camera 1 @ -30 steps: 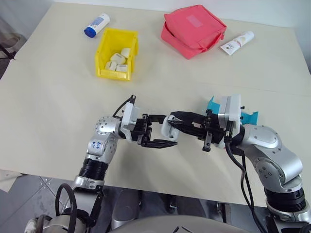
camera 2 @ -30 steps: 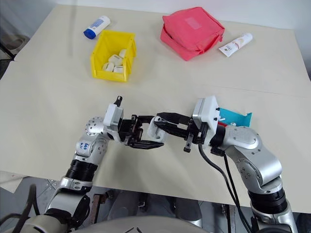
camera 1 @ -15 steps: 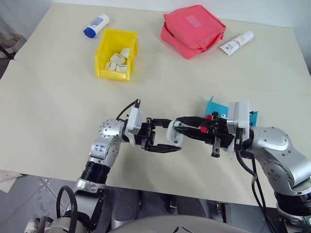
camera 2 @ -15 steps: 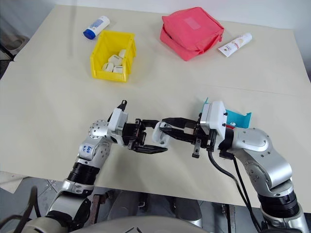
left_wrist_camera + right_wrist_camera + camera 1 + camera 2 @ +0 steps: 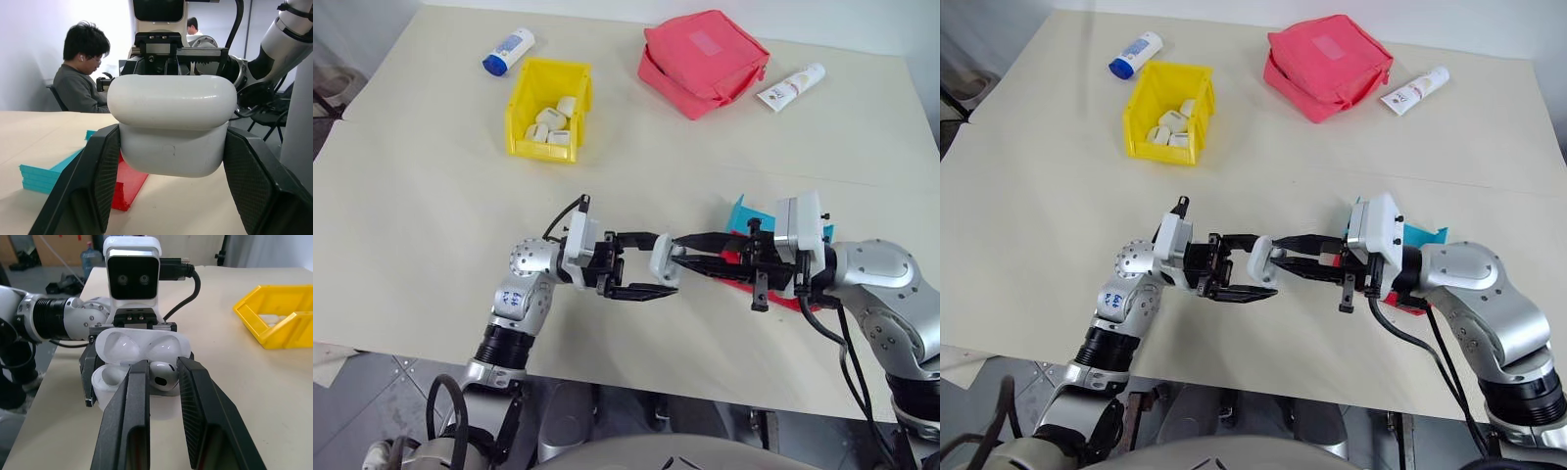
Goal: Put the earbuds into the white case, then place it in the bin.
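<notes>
My left gripper (image 5: pixel 652 264) is shut on the white case (image 5: pixel 664 264), holding it above the table's near part with the lid (image 5: pixel 142 343) hinged open. My right gripper (image 5: pixel 676 252) points at it from the right. In the right wrist view its fingers (image 5: pixel 132 396) are shut on an earbud (image 5: pixel 161 374) that sits at one socket of the case; the socket beside it looks hollow. The left wrist view shows the case's (image 5: pixel 171 127) back between my left fingers (image 5: pixel 93 186). The yellow bin (image 5: pixel 522 98) stands at the far left and holds several small white cases.
A blue tray (image 5: pixel 742 211) joined to a red tray (image 5: pixel 736 260) lies under my right hand. At the far side are a pink pouch (image 5: pixel 703 61), a blue-capped tube (image 5: pixel 507 51) and a white tube (image 5: pixel 790 86). A person (image 5: pixel 80 85) sits beyond the table.
My right arm has swung outward to the right and its wrist has turned, uncovering the red tray. Both grippers keep their holds, and the case stays in place.
</notes>
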Robot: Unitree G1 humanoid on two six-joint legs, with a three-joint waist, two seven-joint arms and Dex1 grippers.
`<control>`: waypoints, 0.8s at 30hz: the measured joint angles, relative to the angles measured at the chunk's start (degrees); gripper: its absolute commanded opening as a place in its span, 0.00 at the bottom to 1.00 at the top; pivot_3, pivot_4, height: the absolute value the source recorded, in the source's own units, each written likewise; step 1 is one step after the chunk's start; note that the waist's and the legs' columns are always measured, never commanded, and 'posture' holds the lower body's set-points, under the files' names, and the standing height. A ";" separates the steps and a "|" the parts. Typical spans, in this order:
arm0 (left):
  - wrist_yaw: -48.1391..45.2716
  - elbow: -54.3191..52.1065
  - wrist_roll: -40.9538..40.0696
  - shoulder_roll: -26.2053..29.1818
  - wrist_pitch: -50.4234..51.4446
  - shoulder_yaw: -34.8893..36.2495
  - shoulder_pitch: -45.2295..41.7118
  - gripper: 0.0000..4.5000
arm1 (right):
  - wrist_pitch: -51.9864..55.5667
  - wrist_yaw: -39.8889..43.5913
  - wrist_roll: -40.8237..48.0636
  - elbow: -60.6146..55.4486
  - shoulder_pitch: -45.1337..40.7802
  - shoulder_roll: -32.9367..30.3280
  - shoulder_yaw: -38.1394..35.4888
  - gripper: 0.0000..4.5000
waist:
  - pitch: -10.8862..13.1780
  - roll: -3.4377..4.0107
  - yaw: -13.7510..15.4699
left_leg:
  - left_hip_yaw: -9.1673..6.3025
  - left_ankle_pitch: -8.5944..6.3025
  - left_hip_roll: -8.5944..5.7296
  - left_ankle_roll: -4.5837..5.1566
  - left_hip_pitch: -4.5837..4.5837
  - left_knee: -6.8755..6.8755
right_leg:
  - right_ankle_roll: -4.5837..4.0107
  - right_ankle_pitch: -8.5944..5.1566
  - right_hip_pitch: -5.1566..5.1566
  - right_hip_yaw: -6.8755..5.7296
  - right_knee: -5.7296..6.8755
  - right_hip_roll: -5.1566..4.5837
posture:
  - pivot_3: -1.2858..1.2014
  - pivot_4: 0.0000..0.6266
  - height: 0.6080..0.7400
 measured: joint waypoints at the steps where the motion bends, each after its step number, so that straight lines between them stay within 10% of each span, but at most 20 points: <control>1: -0.01 0.02 0.00 0.01 -0.04 0.00 -0.10 0.62 | 0.08 0.13 0.00 0.04 -0.31 -0.07 0.00 0.10 | 0.00 0.00 0.01 | -0.01 0.00 0.00 0.00 0.00 0.00 | 0.00 0.00 0.00 -0.01 0.00 0.00 | 0.52 0.24 1.00; 11: -0.55 2.60 0.00 -0.02 -2.00 1.07 -1.95 0.62 | 2.17 1.05 -1.10 2.63 -6.75 -0.31 2.63 0.10 | 0.01 0.01 -0.02 | -0.05 0.01 0.01 -0.01 0.01 0.01 | 0.00 0.00 0.01 -0.07 0.00 0.00 | 0.52 0.24 1.00; 18: -1.75 4.57 0.06 0.30 -4.49 2.86 -2.45 0.62 | 3.37 1.46 -3.54 5.13 -10.75 -0.34 4.11 0.61 | 0.01 0.01 0.03 | -0.10 0.00 -0.01 0.00 -0.03 0.02 | 0.00 0.02 0.03 -0.14 -0.01 -0.01 | 0.52 0.24 1.00; 24: -2.13 4.85 0.12 0.63 -5.20 3.09 -3.09 0.62 | 4.99 1.34 -3.83 5.35 -13.04 -0.34 4.20 0.61 | 0.01 0.01 0.01 | -0.12 0.00 -0.01 0.00 -0.05 0.01 | 0.02 0.05 0.04 -0.17 0.00 -0.01 | 0.52 0.24 1.00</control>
